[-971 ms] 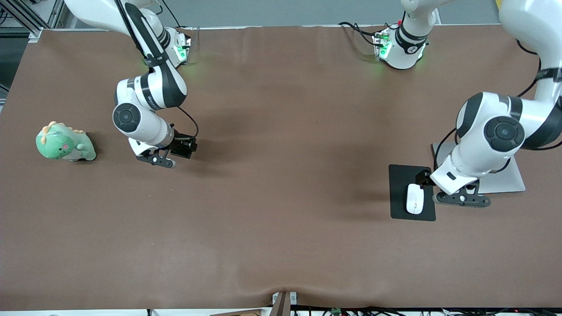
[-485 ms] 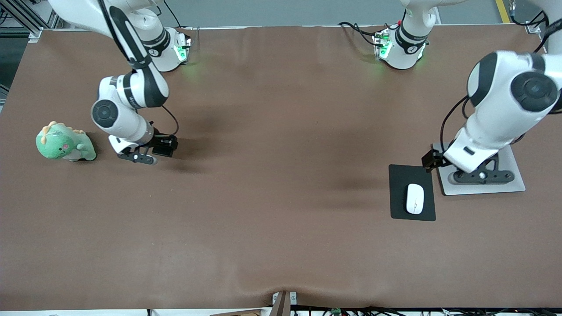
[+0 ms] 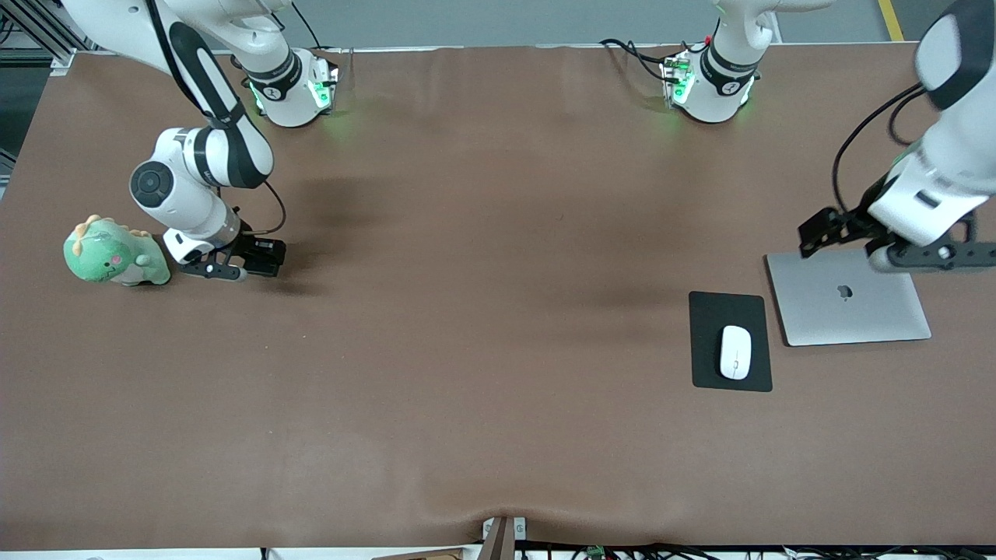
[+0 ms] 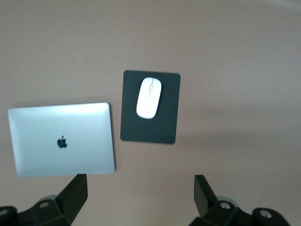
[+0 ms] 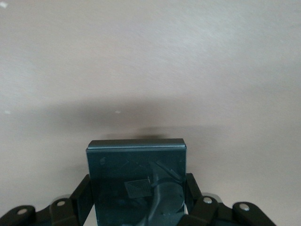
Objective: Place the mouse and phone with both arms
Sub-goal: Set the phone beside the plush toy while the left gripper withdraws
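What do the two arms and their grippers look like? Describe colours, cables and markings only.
Both arms are glossy white with black joint bands and round black joint caps; their bases glow green. A thin black cable loops along each wrist. The left gripper and right gripper are black, with flat black fingers and silver screw heads.

The middle of the table (image 3: 498,311) lies bare, a wide lane for either tool; toward the left arm's end, the mouse (image 3: 734,351) on its black pad (image 3: 708,311) and the laptop (image 3: 848,299) just beside it block low passes; the green plush toy (image 3: 115,253) crowds the right tool (image 3: 226,268), which grips the phone (image 5: 136,188).
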`<state>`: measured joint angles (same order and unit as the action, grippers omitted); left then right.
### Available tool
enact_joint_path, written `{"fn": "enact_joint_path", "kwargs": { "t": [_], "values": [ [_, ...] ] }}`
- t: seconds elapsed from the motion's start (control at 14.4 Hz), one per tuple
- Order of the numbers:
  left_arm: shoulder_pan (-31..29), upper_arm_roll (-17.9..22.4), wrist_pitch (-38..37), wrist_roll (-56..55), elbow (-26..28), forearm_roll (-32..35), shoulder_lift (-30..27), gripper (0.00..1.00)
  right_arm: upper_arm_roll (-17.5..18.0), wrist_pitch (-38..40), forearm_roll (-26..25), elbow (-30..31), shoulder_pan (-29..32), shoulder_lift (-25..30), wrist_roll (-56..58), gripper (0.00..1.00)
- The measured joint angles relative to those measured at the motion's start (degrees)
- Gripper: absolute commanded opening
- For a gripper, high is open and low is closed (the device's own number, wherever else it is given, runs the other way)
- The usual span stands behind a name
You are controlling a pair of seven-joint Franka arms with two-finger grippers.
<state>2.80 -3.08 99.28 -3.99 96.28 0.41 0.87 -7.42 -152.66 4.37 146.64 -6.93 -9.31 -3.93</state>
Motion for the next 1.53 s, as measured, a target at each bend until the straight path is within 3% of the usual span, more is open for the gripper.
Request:
{"fn": "enact_joint_path", "kwargs": {
  "t": [0.55,0.62,0.69,0.76,0.83,1.25,1.39,1.53],
  "values": [
    [0.26,-0.25,-11.44,0.58,-7.09,-0.53,-0.73,1.00,0.34,-8.78,-0.02,1.76,8.20,-4.99,11.27,0.00],
    [0.22,-0.23,-11.72,0.59,-7.33,-0.53,-1.15,1.00,0.37,-8.78,-0.02,1.77,8.23,-4.99,11.30,0.10],
    [0.18,-0.21,-11.87,0.62,-7.40,-0.53,-1.60,1.00,0.37,-8.78,-0.02,1.77,8.23,-4.98,11.31,0.33],
    [0.18,-0.14,-11.92,0.69,-7.42,-0.53,-2.07,1.00,0.37,-8.78,-0.02,1.77,8.23,-4.98,11.31,0.80],
    [0.16,-0.07,-11.96,0.82,-7.42,-0.53,-2.54,1.00,0.37,-8.77,-0.02,1.76,8.24,-4.99,11.31,1.00],
    [0.04,0.17,-12.42,4.68,-7.36,-0.52,-3.31,1.00,0.43,-8.79,-0.03,0.62,8.26,-5.15,12.06,1.00],
    [0.03,0.27,-12.64,4.77,-7.18,-0.52,-3.30,1.00,0.86,-4.05,-0.03,-2.57,8.11,-5.10,12.35,1.00],
    [0.03,0.27,-12.66,4.77,-6.89,-0.52,-3.27,1.00,1.27,5.68,-0.03,-8.21,7.70,-4.63,12.35,1.00]
  ]
}}
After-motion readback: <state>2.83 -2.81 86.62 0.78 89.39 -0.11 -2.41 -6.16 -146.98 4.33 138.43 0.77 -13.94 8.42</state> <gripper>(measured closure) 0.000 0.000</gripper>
